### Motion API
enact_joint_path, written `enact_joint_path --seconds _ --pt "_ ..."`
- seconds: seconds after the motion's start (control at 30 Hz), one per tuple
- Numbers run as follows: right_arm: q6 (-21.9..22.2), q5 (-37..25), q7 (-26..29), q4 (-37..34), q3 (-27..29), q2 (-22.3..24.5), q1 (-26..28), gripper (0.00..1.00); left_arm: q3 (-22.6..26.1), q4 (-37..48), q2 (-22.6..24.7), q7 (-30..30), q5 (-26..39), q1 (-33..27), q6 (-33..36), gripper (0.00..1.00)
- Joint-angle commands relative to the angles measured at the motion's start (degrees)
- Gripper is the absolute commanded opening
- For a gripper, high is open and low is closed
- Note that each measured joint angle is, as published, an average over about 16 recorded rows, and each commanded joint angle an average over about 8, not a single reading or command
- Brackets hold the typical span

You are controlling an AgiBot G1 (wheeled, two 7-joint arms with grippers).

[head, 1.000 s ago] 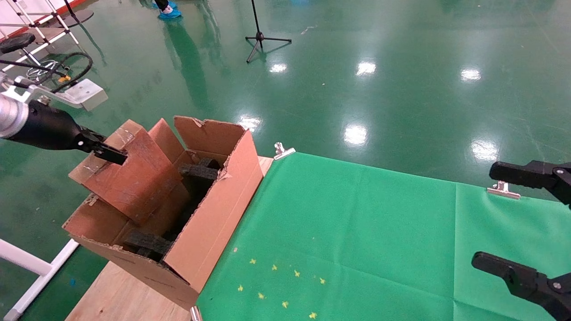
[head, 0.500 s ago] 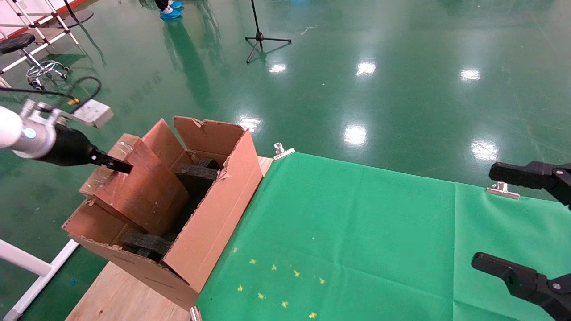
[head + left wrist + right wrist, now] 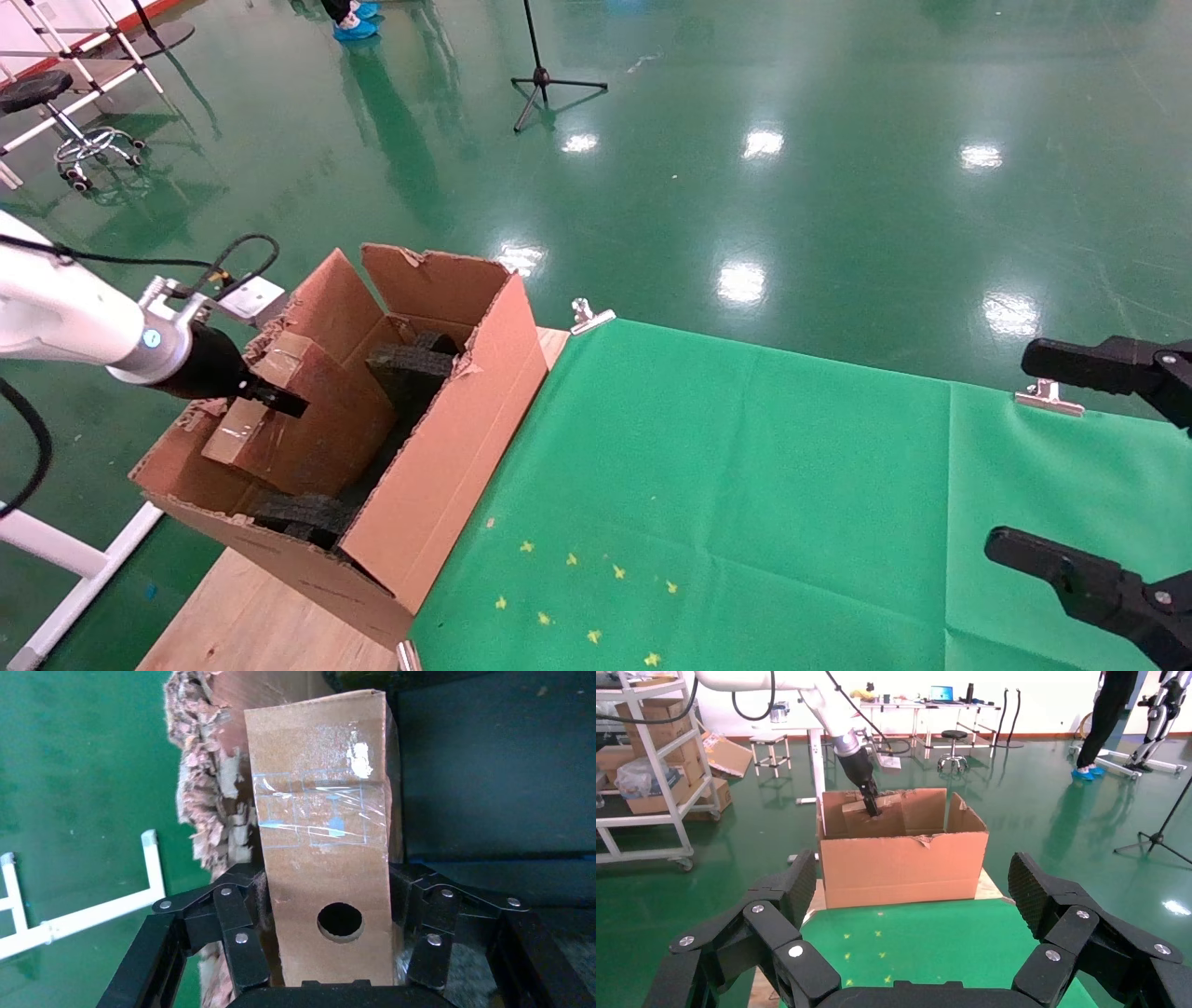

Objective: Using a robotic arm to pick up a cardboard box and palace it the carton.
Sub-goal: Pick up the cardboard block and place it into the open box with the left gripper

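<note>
**One small box gripped, tilted inside the one carton**

I count two grippers, one small box, one carton, and at least two black foam pieces.

My left gripper point(image 3: 279, 403), black with linked fingers on a white arm with a silver wrist, sits at the left of the head view, over the carton's left wall. Its fingers point(image 3: 235, 927) are closed onto both sides of the small flat brown cardboard box point(image 3: 312, 419); I hold it firmly. The box leans tilted inside the large brown corrugated carton point(image 3: 447, 466), its lower part down among the black foam pieces point(image 3: 410, 363), one at the carton's far end, another point(image 3: 303, 511) near its closest corner.

My right gripper point(image 3: 1108, 475), all black, hangs parked at the right edge of the head view above the green cloth point(image 3: 745, 485), its two fingers spread wide and holding nothing.

The left wrist view shows what the head view does not: shiny tape point(image 3: 320, 815) across the box's face, a round hole point(image 3: 340, 921) low between my fingers, and the carton's torn, ragged flap edge point(image 3: 204, 804) just beside the box. The right wrist view alone shows the carton's long side wall point(image 3: 905, 867) from the front, with the box point(image 3: 866, 822) poking above its rim under my left gripper point(image 3: 871, 806), and my right fingers point(image 3: 1046, 896) wide apart.
</note>
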Motion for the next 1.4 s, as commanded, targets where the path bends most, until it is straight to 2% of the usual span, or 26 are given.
enact_joint_path --seconds 0.03,0.27,0.6,0.63,0.87,0.9,1.4 --pt "0.00 0.00 0.00 0.00 0.00 0.00 0.00 1.00 -0.01 0.16 0.45 -0.28 -0.02 1.07 -1.01 0.00" --pt "0.00 0.00 0.00 0.00 0.00 0.00 0.00 1.00 -0.65 -0.15 1.85 -1.06 -0.94 5.48 -8.55 0.00" --pt "0.00 0.00 0.00 0.00 0.00 0.00 0.00 1.00 -2.44 -0.49 2.73 -0.28 -3.54 10.14 -10.37 0.00" --pt "0.00 0.00 0.00 0.00 0.00 0.00 0.00 1.00 -2.70 -0.42 2.71 -0.33 -3.91 10.57 -10.53 0.04" --pt "0.01 0.01 0.00 -0.01 0.00 0.01 -0.01 1.00 -5.22 -0.20 2.12 -1.26 -7.53 13.07 -12.31 0.92" --pt "0.01 0.01 0.00 -0.01 0.00 0.01 -0.01 1.00 -5.51 -0.22 2.02 -1.35 -7.96 13.27 -12.53 1.00" --pt "0.02 0.01 0.00 -0.02 0.00 0.01 -0.02 1.00 -5.37 -0.22 1.99 -1.36 -7.76 13.11 -12.32 1.00"
